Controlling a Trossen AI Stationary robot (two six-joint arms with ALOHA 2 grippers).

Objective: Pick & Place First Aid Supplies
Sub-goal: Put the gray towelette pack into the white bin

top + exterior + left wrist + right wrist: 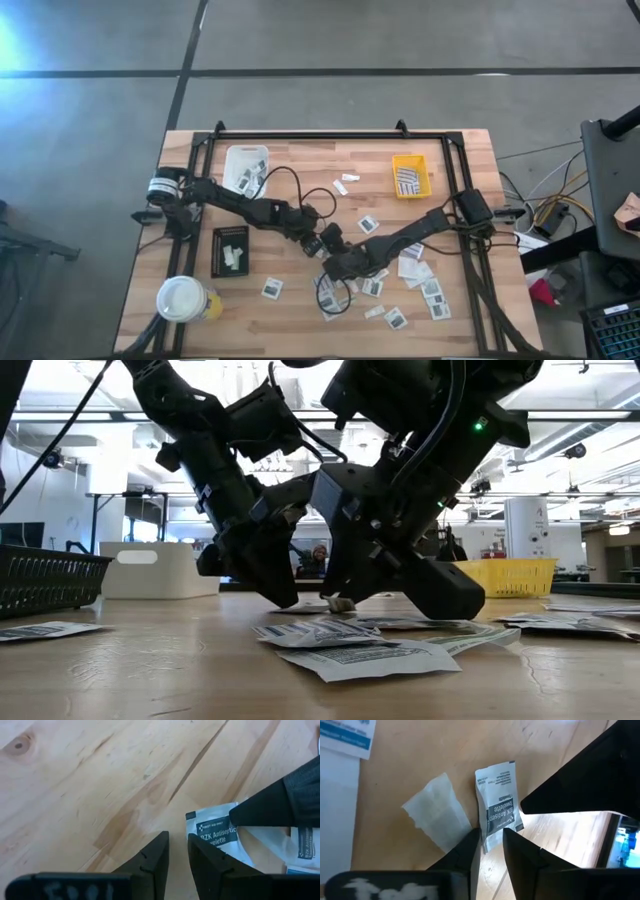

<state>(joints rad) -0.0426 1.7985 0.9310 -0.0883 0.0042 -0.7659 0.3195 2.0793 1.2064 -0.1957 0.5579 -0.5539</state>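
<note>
Table [300,150]: white tray [245,168] rear left, yellow tray [410,176] rear right, black tray [230,251] front left, cup [183,299] before it. Packets [425,285] scattered front right. Both grippers, left gripper [318,243] and right gripper [330,264], meet at centre.

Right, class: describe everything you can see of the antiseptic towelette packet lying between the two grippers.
The small flat white antiseptic towelette packet bears a dark printed patch with white lettering; it looks like crinkled foil-paper. It lies flat on the light wooden table, beside a torn translucent white piece. The right gripper straddles one end with a narrow gap; the left gripper's fingertip points at its side.
</note>
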